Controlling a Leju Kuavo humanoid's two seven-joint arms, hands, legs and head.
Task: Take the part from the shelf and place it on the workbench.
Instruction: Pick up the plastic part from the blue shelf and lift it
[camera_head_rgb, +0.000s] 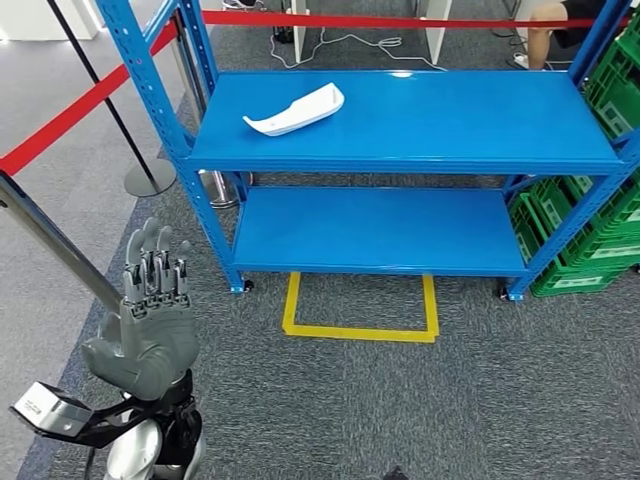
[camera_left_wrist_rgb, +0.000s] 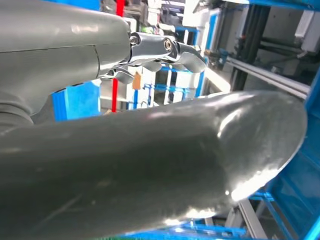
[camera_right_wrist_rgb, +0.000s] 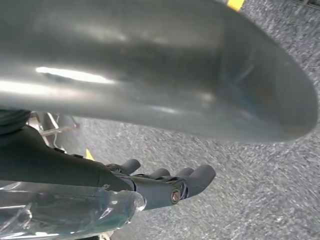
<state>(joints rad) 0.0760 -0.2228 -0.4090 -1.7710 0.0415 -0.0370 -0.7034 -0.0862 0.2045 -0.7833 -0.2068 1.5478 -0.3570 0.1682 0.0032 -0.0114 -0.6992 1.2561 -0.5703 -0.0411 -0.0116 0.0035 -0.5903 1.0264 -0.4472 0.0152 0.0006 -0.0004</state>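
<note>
A long white curved part (camera_head_rgb: 296, 110) lies on the top level of a blue metal shelf (camera_head_rgb: 407, 152), toward its left end. My left hand (camera_head_rgb: 151, 320) is raised at the lower left of the head view, fingers straight and pointing up, holding nothing, well short of the shelf and to its left. In the left wrist view its thick thumb (camera_left_wrist_rgb: 158, 170) and fingers (camera_left_wrist_rgb: 166, 50) stand apart with nothing between them. My right hand (camera_right_wrist_rgb: 151, 80) hangs over the grey carpet, its dark fingers (camera_right_wrist_rgb: 170, 182) stretched out and holding nothing.
The shelf's lower level (camera_head_rgb: 377, 235) is bare. A yellow tape rectangle (camera_head_rgb: 361, 322) marks the carpet in front of it. Green crates (camera_head_rgb: 596, 235) are stacked at the right. A red barrier band (camera_head_rgb: 68, 120) and a post base (camera_head_rgb: 149, 178) stand to the left. A person's leg (camera_head_rgb: 545, 28) is behind.
</note>
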